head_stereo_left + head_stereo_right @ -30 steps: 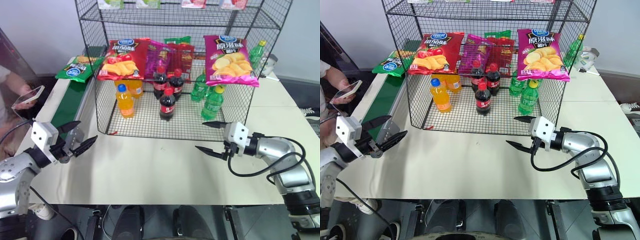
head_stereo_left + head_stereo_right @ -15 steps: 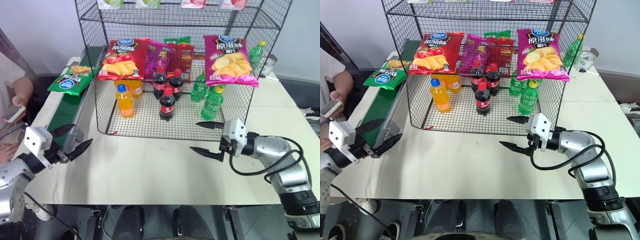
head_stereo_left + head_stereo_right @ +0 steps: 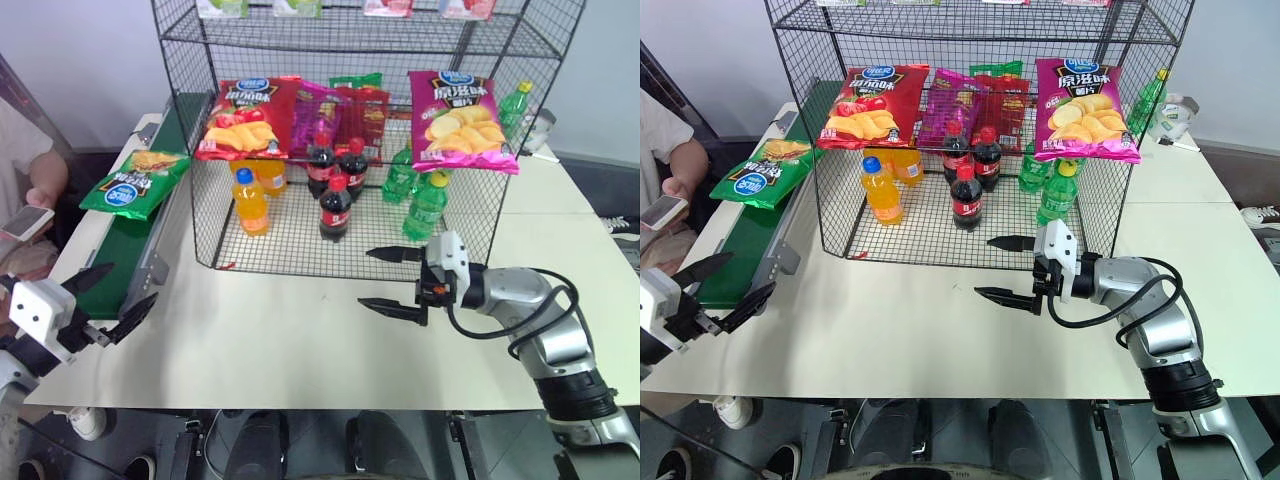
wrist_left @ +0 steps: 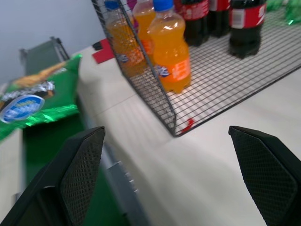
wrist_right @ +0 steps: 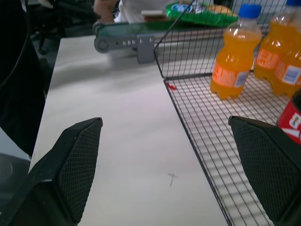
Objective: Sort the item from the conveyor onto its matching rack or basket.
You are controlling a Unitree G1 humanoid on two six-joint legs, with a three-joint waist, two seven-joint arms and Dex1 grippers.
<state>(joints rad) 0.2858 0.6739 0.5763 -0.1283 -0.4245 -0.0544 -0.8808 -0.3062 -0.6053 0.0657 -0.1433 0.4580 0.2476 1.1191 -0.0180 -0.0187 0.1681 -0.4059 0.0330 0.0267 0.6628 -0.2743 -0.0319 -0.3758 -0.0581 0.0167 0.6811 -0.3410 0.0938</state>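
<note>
The item, a green crisp bag (image 3: pixel 135 183) with a round blue-and-white logo, lies on the dark green conveyor (image 3: pixel 120 245) along the table's left edge. It is left of the tall black wire rack (image 3: pixel 203 215). My left gripper (image 3: pixel 133 281) hovers open and empty near the conveyor's near end, short of the bag. The left wrist view shows the bag (image 4: pixel 33 96) ahead. My right gripper (image 3: pixel 364 278) is open and empty over the table in front of the rack, pointing left. In the right wrist view the bag (image 5: pixel 200 12) lies far across the table.
Orange bottles (image 3: pixel 250 202), cola bottles (image 3: pixel 335 208) and green bottles (image 3: pixel 425 205) stand on the rack's mesh floor. A red crisp bag (image 3: pixel 242 120) and a magenta one (image 3: pixel 460 108) hang on its front. A person holding a phone (image 3: pixel 25 222) sits left of the conveyor.
The green bag has travelled along the belt toward the near end. My left gripper has drawn back toward the table's near-left corner. My right gripper has swung left in front of the rack.
</note>
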